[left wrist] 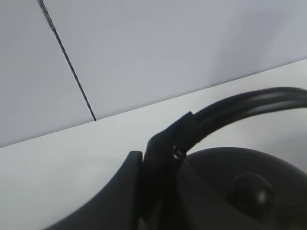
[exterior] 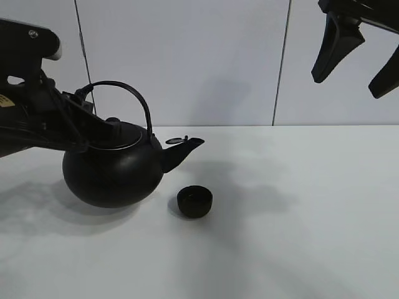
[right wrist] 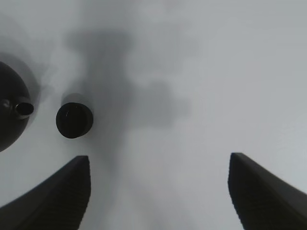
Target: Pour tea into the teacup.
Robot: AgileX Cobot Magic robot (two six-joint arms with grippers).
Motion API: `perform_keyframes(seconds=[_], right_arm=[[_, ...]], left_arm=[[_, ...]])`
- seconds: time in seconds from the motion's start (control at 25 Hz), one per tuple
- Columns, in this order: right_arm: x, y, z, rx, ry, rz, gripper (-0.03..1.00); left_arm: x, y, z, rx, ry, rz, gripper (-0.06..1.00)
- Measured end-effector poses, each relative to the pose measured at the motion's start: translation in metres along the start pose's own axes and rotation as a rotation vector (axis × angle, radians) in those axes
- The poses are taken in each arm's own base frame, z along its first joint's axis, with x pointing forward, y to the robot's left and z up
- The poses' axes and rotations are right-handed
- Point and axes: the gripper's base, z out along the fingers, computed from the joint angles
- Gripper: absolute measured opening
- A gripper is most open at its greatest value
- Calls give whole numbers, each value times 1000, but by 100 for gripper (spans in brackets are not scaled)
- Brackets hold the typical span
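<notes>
The big round black kettle (exterior: 112, 171) with an arched handle (exterior: 134, 93) is held just above the left of the white table, tilted a little toward its spout (exterior: 187, 147). The small matte black teacup (exterior: 194, 202) stands on the table just below and right of the spout tip, apart from the kettle. My left gripper (exterior: 93, 126) is shut on the base of the kettle's handle; in the left wrist view (left wrist: 158, 163) one finger (left wrist: 122, 191) presses against the handle (left wrist: 240, 108) above the lid (left wrist: 240, 187). My right gripper (exterior: 348, 84) hangs open and empty high at the right. Its wrist view (right wrist: 158, 191) shows the teacup (right wrist: 74, 120) and the kettle's spout (right wrist: 24, 109).
The white table (exterior: 299, 212) runs to a pale panelled wall (exterior: 218, 62) behind. The kettle and arms cast soft shadows on the tabletop around the cup.
</notes>
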Motion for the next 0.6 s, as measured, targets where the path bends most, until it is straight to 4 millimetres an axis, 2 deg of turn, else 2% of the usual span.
perform_keyframes(seconds=[0.24,0.6], right_arm=[[0,0,0,0,0,0,55],[0,0,0,0,0,0,55]], left_arm=[[1,5,-8,-17,-30,-129,11],[28,17,-28,-45,17,-132,11]])
